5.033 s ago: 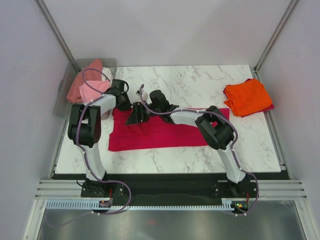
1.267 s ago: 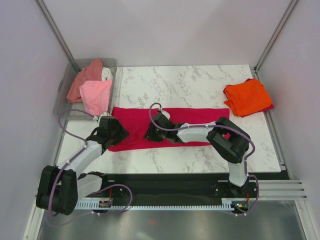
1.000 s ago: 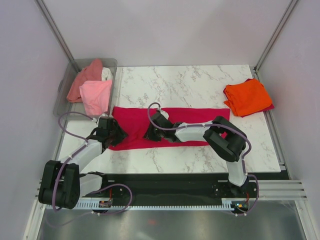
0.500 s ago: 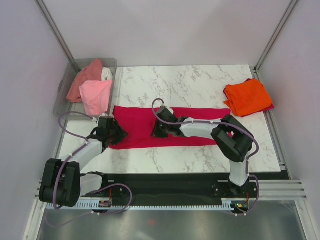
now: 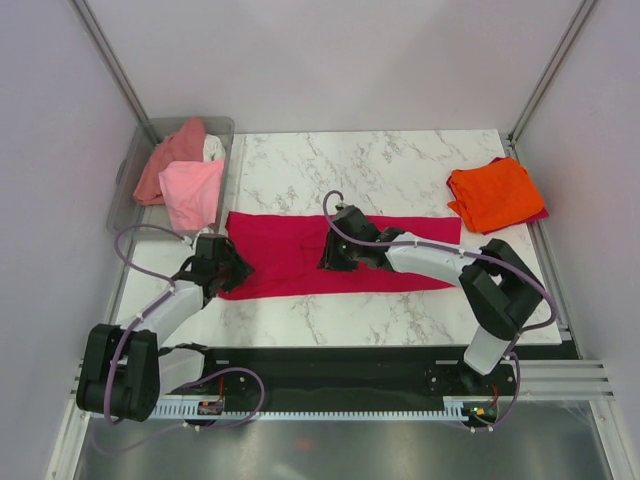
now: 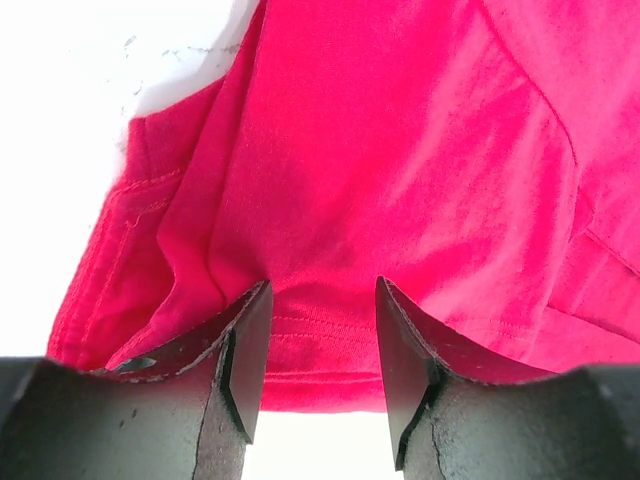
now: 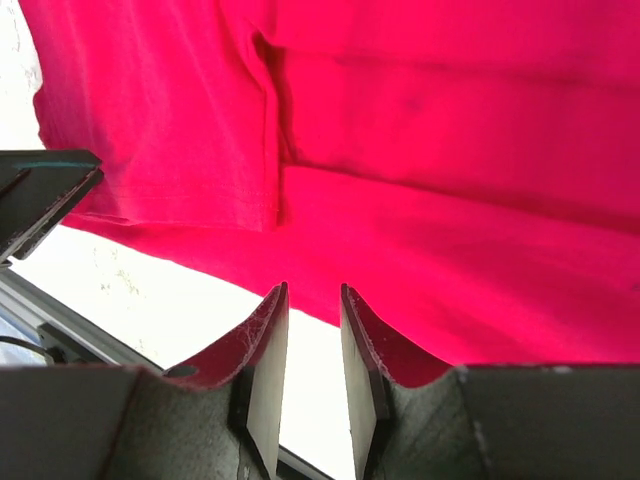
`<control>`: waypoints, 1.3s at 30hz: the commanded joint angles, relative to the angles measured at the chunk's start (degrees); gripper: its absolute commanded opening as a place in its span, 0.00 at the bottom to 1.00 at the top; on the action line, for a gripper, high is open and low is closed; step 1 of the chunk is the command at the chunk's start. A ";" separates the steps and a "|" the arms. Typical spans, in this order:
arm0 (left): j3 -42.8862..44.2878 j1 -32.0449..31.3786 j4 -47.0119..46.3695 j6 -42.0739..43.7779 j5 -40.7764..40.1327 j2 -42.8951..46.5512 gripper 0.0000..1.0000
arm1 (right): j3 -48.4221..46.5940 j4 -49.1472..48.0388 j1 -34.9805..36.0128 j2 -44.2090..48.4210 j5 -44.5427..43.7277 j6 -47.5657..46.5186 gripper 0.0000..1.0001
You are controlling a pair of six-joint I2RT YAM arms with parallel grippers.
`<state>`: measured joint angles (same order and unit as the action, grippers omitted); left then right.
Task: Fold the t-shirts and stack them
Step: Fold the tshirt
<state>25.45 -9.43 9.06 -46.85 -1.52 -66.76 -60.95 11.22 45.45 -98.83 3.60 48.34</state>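
Bin [image 5: 128, 190]: clear grey, off the desk's far left corner, holding a light pink t-shirt [image 5: 192, 190], a salmon t-shirt [image 5: 170, 155] and a bit of white t-shirt [image 5: 213, 148].
Left claw [image 5: 232, 268] [image 6: 322, 300]: low at the crimson shirt's left end. Its fingers stand apart over the near hem, where the cloth lies flat and unpinched.
Crimson t-shirt [image 5: 290, 255] [image 6: 400, 150] [image 7: 450, 150]: folded into a long band running left to right across the middle of the desk [image 5: 380, 170].
Right claw [image 5: 330, 262] [image 7: 313, 300]: over the middle of the band, tips at its near edge. Its fingers are a narrow gap apart, with bare marble and the hem showing between them and nothing gripped.
Orange t-shirt [image 5: 495, 192]: folded at the desk's far right edge, close to the crimson band.
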 commanded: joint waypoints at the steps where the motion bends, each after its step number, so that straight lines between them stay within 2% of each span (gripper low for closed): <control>1: -0.49 0.29 1.75 0.88 -2.00 2.77 0.53 | -3.12 0.46 -1.50 1.18 2.20 -6.49 0.35; 5: -0.23 0.29 2.54 1.76 -1.82 6.02 0.56 | -9.17 4.32 -4.05 -0.58 3.87 -13.87 0.34; 10: -0.05 -0.50 2.81 3.08 -0.24 10.86 0.62 | -13.66 5.47 -6.16 -2.06 3.53 -29.67 0.39; 12: -0.14 -0.85 2.89 3.61 0.02 12.87 0.65 | -18.49 8.28 -9.04 -4.69 5.53 -31.02 0.38; 13: -0.14 -1.03 2.89 3.70 0.11 13.67 0.67 | -19.72 8.55 -10.28 -5.75 10.85 -31.89 0.38; 16: -0.31 -1.29 3.24 4.13 0.99 16.21 0.70 | -24.64 8.29 -14.07 -10.50 17.04 -31.55 0.41; 22: -2.86 -1.47 2.55 6.06 0.99 21.14 0.83 | -35.37 8.02 -15.92 -19.55 19.34 -32.34 0.46; 25: -4.35 -1.38 0.88 7.47 1.17 23.51 0.87 | -40.90 8.02 -16.18 -24.38 20.66 -31.90 0.57; 26: -4.79 -1.38 0.18 8.00 3.60 24.48 0.89 | -43.96 7.94 -16.18 -25.88 22.05 -32.08 0.74; 27: -5.06 -1.38 -0.44 8.70 5.11 24.92 0.89 | -45.65 7.94 -16.18 -28.94 22.16 -31.82 0.78; 28: -4.97 -1.47 -1.06 10.27 6.86 25.27 0.90 | -47.23 7.94 -16.27 -30.45 22.50 -31.55 0.79; 30: -4.80 -1.47 -1.06 11.16 10.03 26.67 0.92 | -52.15 8.11 -16.53 -35.26 25.65 -30.85 0.73; 33: -5.24 -1.47 -1.15 12.57 10.75 29.48 1.00 | -57.34 8.29 -16.62 -40.28 28.48 -30.49 0.69; 39: -7.87 -1.56 -1.50 13.98 9.52 34.24 1.00 | -63.15 8.82 -16.54 -46.36 36.03 -29.88 0.65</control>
<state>18.72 -10.74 9.63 -36.36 6.66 -34.04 -119.81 20.47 28.80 -143.35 32.86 18.24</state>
